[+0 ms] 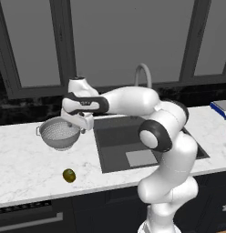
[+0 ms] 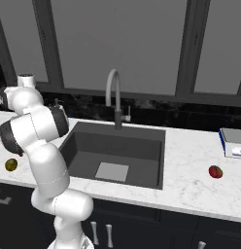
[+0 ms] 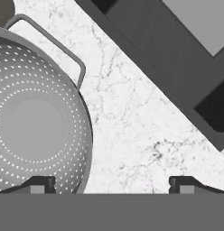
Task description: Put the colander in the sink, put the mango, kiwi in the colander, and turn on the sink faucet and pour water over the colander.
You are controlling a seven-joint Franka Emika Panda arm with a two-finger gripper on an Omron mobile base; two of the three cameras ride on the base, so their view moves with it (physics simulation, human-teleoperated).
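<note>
Silver-grey perforated metal colander (image 1: 60,133) sitting upright on white marble counter (image 1: 28,170), mouth facing up, wire handle (image 3: 64,47) pointing toward dark grey sink (image 1: 133,141), two-finger gripper (image 3: 111,184) hovering wide open above its rim.

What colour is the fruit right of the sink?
Mostly red: the mango, clearest in the right base view.

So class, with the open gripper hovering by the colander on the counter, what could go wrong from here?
1. The gripper straddles the colander rim off-centre, so closing may tip or push it.
2. The kiwi lies near the counter's front edge; a nudged colander could knock it off.
</note>
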